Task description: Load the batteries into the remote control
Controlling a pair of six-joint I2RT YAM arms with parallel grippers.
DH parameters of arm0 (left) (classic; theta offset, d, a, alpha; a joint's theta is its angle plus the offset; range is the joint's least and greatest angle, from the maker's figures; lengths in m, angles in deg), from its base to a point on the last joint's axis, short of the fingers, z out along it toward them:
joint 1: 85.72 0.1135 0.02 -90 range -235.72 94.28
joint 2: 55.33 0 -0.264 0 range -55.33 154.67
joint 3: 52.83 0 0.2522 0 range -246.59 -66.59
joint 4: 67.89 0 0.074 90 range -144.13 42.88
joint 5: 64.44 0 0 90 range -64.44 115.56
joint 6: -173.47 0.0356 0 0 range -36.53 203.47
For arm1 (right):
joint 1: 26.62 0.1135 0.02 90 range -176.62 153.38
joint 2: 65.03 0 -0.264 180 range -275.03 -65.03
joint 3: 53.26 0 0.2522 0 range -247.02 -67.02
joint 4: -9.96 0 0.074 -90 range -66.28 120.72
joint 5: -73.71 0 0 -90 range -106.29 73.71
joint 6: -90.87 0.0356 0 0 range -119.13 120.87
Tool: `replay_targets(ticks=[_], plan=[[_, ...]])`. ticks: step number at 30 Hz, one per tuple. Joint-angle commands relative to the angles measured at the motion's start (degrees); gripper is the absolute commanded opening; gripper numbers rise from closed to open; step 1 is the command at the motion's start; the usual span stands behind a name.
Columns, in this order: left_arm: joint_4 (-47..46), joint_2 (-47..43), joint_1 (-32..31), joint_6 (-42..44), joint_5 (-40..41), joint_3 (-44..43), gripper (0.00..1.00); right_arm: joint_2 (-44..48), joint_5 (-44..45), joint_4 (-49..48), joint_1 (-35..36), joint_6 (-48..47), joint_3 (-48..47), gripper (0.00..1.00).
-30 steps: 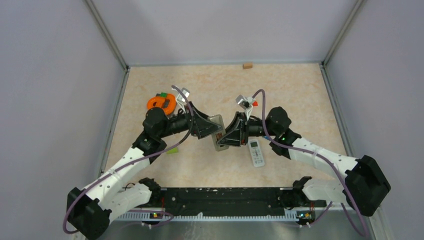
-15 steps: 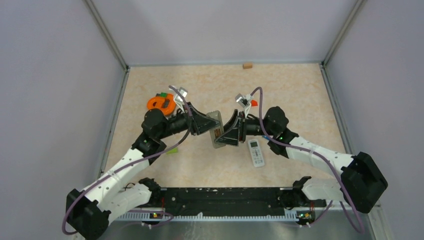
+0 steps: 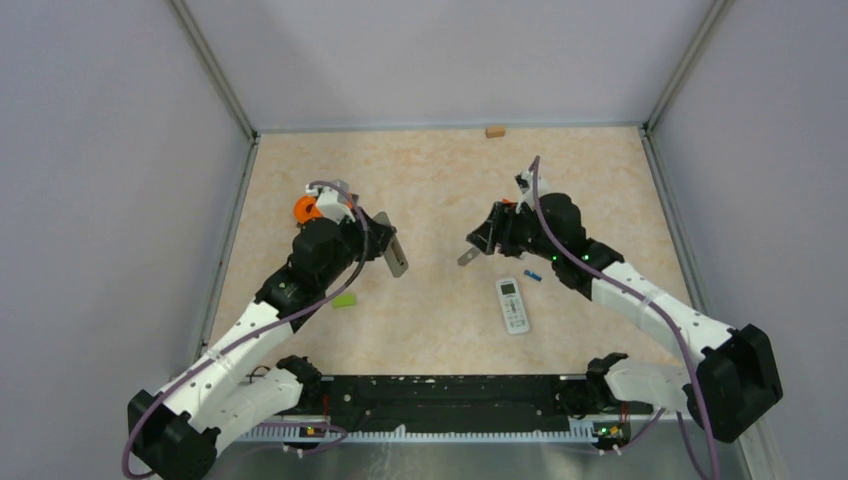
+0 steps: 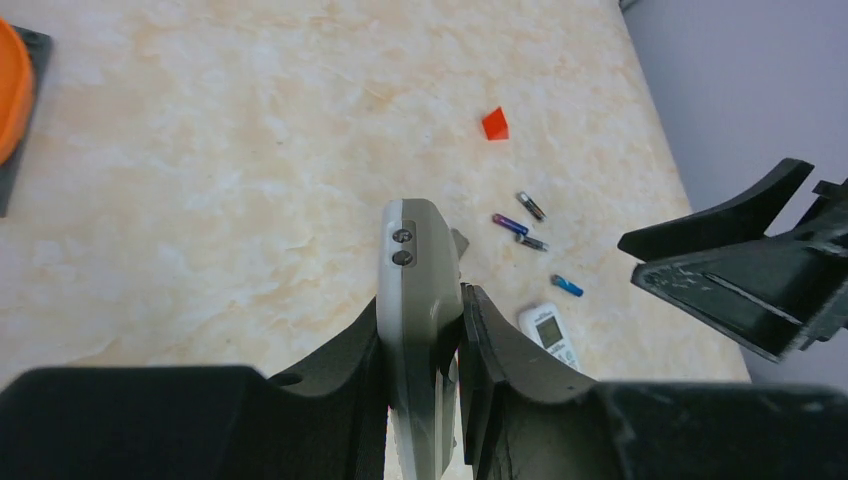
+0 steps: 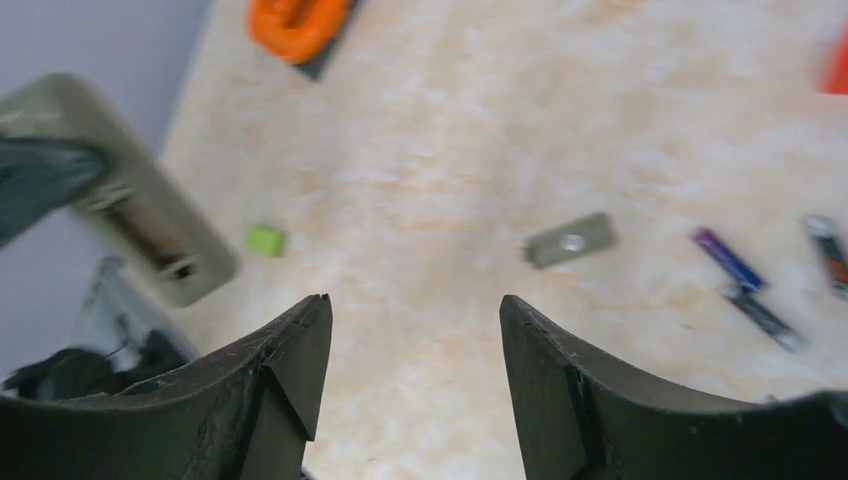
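My left gripper point(image 3: 385, 245) is shut on a grey remote control point(image 4: 415, 280), held edge-on above the table; the right wrist view shows the remote's point(image 5: 150, 230) battery bay open. The right gripper point(image 3: 482, 240) stands open and empty, well apart from it, its jaws wide point(image 5: 415, 310). A small grey cover plate point(image 5: 570, 240) lies on the table below it. The batteries lie loose on the table: a purple one point(image 4: 510, 223), two dark ones point(image 4: 530, 206) point(image 4: 532, 242) and a blue one point(image 4: 567, 287). A white remote point(image 3: 513, 305) lies flat near the blue battery point(image 3: 533, 275).
A red wedge block point(image 4: 494, 123) sits beyond the batteries. An orange object on a dark base point(image 3: 305, 208) is behind the left arm, and a green block point(image 3: 344, 300) lies beside it. A small brown block point(image 3: 494, 131) rests by the back wall.
The two grippers met on the grey remote at the table's middle, then drew apart. The left one closed and carried the remote leftwards; the right one opened and pulled back right, and the cover plate now lies on the table.
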Motion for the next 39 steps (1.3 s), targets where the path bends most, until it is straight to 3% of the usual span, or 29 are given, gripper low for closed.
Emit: replay_targets(ticks=[1,8,14,18,25,34,39], plan=[[-0.1,-1.68,0.08,2.13,6.49,-0.67,0.0,-4.82,19.02,16.25,-1.51,-8.44,-5.11,0.63],[-0.87,0.18,0.04,1.38,3.43,-0.29,0.0,-14.83,22.65,17.09,-6.87,-17.8,-8.8,0.63],[-0.97,1.07,0.15,1.32,1.61,-0.17,0.0,-26.21,27.88,19.5,-8.75,-21.7,-16.07,0.44],[-1.41,1.15,0.22,1.5,0.4,-0.24,0.0,-30.99,29.25,19.0,-9.04,-23.11,-18.6,0.4],[-1.16,1.17,0.27,2.06,-0.69,-0.82,0.0,-36.19,22.73,18.58,-11.0,-26.07,-20.46,0.39],[-1.48,1.36,0.33,1.91,-2.11,-1.19,0.0,-40.89,20.47,18.89,-12.4,-27.24,-23.28,0.38],[-2.54,1.36,0.31,2.83,-6.13,-1.07,0.0,-42.8,18.82,19.96,-12.94,-26.54,-24.71,0.19]])
